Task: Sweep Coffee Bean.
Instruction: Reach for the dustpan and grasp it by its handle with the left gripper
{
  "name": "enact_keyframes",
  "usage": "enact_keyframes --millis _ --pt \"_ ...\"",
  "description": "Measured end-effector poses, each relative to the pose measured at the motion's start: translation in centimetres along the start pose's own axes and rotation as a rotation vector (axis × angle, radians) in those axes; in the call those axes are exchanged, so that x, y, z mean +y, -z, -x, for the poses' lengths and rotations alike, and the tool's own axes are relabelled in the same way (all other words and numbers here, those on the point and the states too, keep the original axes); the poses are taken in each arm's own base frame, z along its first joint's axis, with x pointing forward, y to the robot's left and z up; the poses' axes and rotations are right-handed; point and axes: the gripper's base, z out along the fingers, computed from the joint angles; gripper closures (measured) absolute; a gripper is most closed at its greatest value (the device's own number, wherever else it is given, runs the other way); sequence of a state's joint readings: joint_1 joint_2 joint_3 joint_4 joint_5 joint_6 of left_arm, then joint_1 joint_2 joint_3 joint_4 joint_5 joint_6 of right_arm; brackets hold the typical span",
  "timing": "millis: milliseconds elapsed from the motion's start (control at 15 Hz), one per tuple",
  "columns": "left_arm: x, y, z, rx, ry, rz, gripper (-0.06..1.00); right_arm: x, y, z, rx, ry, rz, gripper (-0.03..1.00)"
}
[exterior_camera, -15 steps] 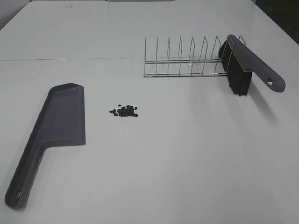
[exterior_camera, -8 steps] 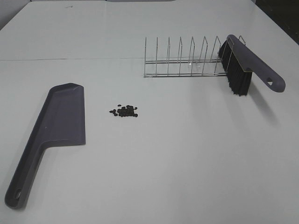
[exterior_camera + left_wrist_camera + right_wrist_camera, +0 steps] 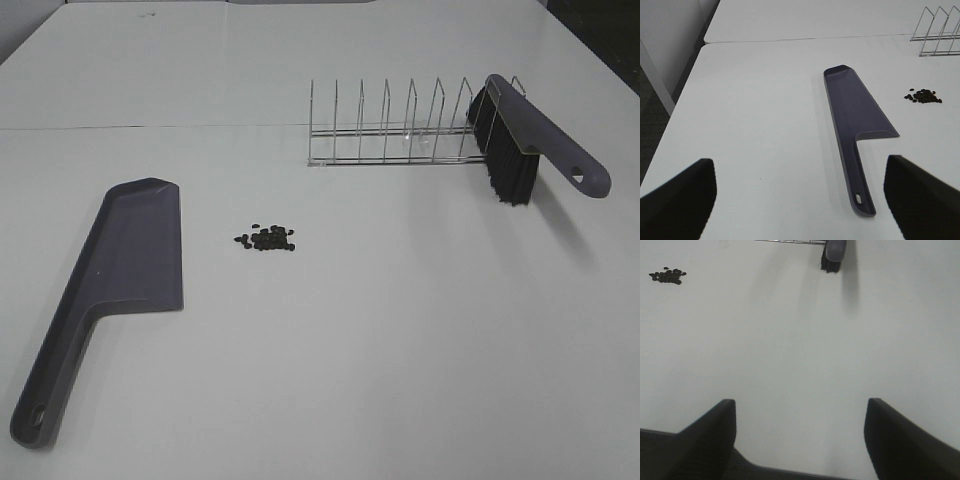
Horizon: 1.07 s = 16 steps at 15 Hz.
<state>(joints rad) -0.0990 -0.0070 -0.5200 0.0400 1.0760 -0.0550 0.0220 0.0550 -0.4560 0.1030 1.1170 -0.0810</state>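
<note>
The left gripper [image 3: 797,160] and right gripper [image 3: 800,401] both hang with fingers spread wide, holding nothing, over a white table [image 3: 400,330].

The coffee beans [image 3: 267,239], a small dark cluster, lie loose on the table ahead of both grippers and well apart from each, toward the middle ground between the two arms. Nearest the beans, straight ahead of the left gripper, a purple-grey dustpan [image 3: 855,107] lies flat with its handle pointing back toward that gripper and one long side facing the beans, not touching them. Farther out, ahead of the right gripper, a brush [image 3: 520,140] with black bristles leans against the end of a wire rack [image 3: 390,130], which stands beyond the beans.
</note>
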Motion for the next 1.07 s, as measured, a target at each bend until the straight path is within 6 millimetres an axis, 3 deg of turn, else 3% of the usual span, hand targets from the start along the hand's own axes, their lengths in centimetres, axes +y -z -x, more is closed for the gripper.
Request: enact_keyframes --millis 1067 --pt "0.02 0.0 0.0 0.0 0.006 0.003 0.12 0.0 0.0 0.0 0.0 0.0 0.0 0.28"
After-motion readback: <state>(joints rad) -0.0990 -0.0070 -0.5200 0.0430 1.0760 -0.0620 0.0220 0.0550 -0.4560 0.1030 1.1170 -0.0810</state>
